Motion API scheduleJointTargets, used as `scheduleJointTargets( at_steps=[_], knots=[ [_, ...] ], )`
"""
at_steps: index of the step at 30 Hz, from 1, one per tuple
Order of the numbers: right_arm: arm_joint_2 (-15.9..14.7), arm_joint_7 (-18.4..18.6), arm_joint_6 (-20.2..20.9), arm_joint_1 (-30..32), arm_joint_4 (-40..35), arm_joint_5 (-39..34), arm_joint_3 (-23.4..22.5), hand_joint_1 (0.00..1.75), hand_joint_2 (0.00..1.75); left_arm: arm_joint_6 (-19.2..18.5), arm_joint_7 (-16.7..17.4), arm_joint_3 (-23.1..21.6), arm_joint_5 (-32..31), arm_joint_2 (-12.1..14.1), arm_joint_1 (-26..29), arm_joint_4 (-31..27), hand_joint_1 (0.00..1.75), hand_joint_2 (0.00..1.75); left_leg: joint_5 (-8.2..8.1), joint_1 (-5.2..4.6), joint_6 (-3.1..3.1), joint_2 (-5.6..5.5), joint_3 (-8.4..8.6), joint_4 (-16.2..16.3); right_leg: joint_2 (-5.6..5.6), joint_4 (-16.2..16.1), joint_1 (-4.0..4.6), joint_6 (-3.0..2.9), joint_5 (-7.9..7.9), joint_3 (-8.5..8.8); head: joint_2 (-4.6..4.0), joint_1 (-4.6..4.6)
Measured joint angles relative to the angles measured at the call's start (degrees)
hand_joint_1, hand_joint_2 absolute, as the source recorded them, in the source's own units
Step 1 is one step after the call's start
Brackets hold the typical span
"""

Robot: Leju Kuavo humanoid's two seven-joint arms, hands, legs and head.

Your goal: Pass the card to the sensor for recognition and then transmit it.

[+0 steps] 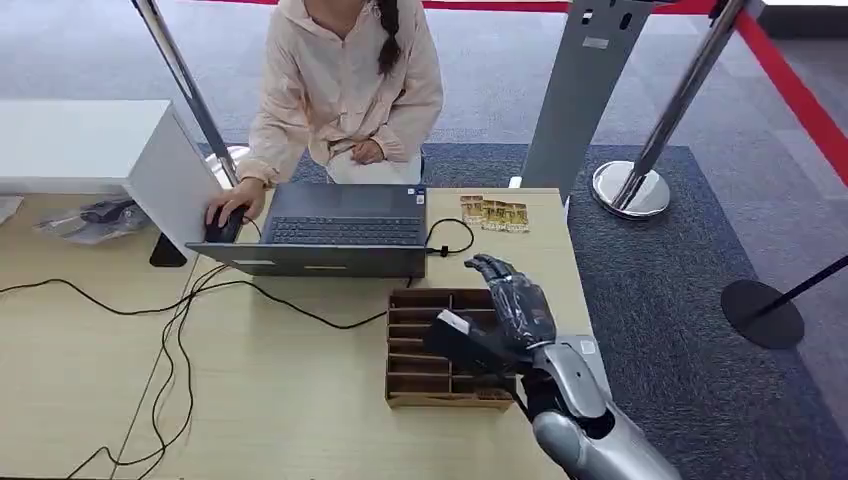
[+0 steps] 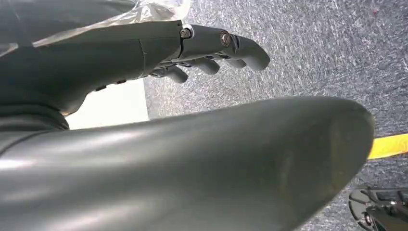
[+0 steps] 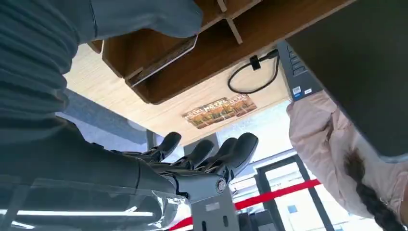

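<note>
The cards (image 1: 493,214) lay in a row on the table's (image 1: 300,400) far edge, long axis running across, just right of the laptop (image 1: 340,228). They sat beyond the right hand (image 1: 505,318), which hovered over the slotted wooden box (image 1: 415,352), fingers spread, holding nothing (clearly the nearer hand). The left hand (image 2: 211,53) hung over carpet, fingers loosely curled, empty.
</note>
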Motion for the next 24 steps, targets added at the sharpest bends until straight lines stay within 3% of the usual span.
scheduleJointTargets(
  at_steps=[24],
  knots=[
    [1.2, -0.5, -0.6, -0.5, 2.9, -1.4, 0.4, 0.54, 1.75, 0.2, -0.5, 0.0, 0.2, 0.0, 0.0, 0.0, 0.0, 0.0, 0.0, 0.0, 0.0, 0.0, 0.01, 0.0, 0.0, 0.0, 0.0, 0.0, 0.0, 0.01, 0.0, 0.0]
  ],
)
